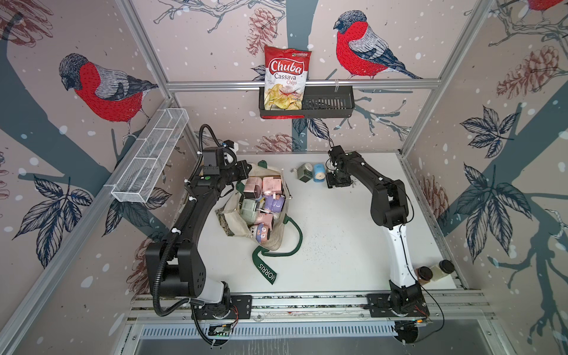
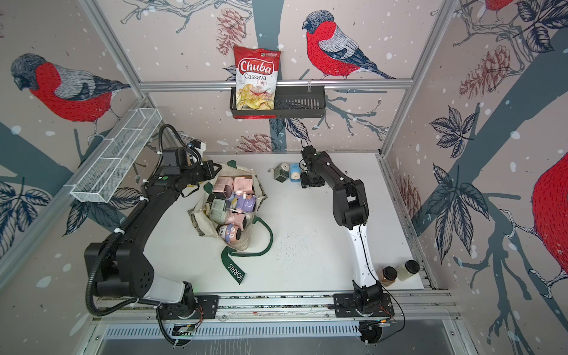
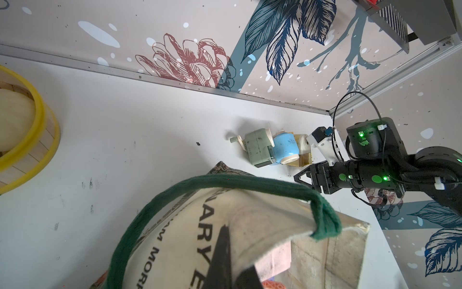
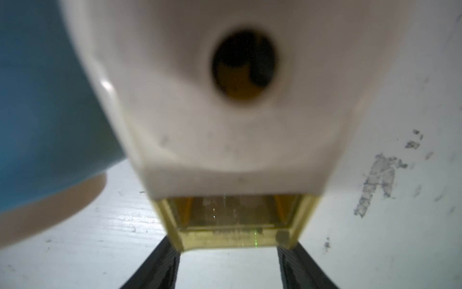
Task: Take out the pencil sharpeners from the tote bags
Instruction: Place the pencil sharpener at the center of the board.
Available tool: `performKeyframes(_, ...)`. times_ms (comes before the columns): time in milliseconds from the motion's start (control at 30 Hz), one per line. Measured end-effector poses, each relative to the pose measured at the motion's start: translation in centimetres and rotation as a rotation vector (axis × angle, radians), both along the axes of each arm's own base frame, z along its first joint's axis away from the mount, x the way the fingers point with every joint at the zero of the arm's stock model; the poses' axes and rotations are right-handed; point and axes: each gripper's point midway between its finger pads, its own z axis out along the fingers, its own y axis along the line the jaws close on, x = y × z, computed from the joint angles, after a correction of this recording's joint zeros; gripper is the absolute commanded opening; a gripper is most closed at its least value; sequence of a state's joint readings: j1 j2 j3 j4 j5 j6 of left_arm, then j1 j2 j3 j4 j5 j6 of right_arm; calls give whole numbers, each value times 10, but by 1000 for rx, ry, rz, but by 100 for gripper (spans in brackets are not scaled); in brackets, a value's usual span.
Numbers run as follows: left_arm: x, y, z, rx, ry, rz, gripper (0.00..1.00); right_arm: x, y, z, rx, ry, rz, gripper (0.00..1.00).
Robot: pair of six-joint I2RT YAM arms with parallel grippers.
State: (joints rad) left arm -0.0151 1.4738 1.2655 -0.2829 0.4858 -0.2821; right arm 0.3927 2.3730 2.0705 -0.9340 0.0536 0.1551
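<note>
Two fingers (image 4: 162, 265) of the right gripper (image 4: 229, 250) stand apart, one at each corner of the yellow sharpener's (image 4: 237, 125) clear base; whether they touch it cannot be told. That sharpener lies on the table (image 1: 338, 239) near the back wall, touching the blue sharpener (image 1: 319, 174). The grey-green sharpener (image 1: 305, 171) lies against the blue one's other side. All three are outside the tote (image 1: 272, 242).

The left gripper (image 3: 233, 262) is closed, pinching the tote's far rim and holding the canvas up. The tote lies open on the left half of the table, its mouth showing in both top views. Inside are two pink sharpeners (image 1: 270, 184) at the far end. A lilac sharpener (image 1: 274, 203) and a pale green sharpener (image 1: 249, 209) lie at the middle. A lilac-and-pink sharpener (image 1: 261, 232) sits nearest the arm bases. One green strap (image 1: 266, 270), lettered MORRIS, trails on the table toward the bases. The other strap (image 3: 200, 180) arches above the canvas in the left wrist view.

Two jars (image 1: 424, 273) stand at the near right corner beside the right arm. A chips bag (image 1: 285, 80) sits in a black basket (image 1: 329, 104) on the back wall. A wire basket (image 1: 150, 159) hangs on the left wall.
</note>
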Motion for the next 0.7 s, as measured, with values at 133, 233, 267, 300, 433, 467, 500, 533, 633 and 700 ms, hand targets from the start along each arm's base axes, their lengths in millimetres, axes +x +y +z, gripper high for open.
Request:
performKeyframes(133, 0, 0, 0, 0, 0, 0, 0, -4, 3, 14, 14, -40, 7, 75)
performKeyframes(233, 0, 0, 0, 0, 0, 0, 0, 5, 1, 22, 15, -86, -1, 75)
performKeyframes(267, 0, 0, 0, 0, 0, 0, 0, 8, -2, 22, 12, -97, -9, 75)
performKeyframes(300, 0, 0, 0, 0, 0, 0, 0, 10, -5, 22, 8, -102, -15, 74)
performKeyframes(433, 0, 0, 0, 0, 0, 0, 0, 18, -12, 18, -3, -119, -33, 71)
performKeyframes(467, 0, 0, 0, 0, 0, 0, 0, 18, -12, 16, -2, -121, -34, 70)
performKeyframes(500, 0, 0, 0, 0, 0, 0, 0, 20, -11, 16, 1, -127, -33, 68)
performKeyframes(533, 0, 0, 0, 0, 0, 0, 0, 22, -10, 15, 4, -133, -33, 67)
performKeyframes(633, 0, 0, 0, 0, 0, 0, 0, 28, -6, 13, 17, -151, -30, 63)
performKeyframes(700, 0, 0, 0, 0, 0, 0, 0, 32, -4, 11, 24, -159, -28, 61)
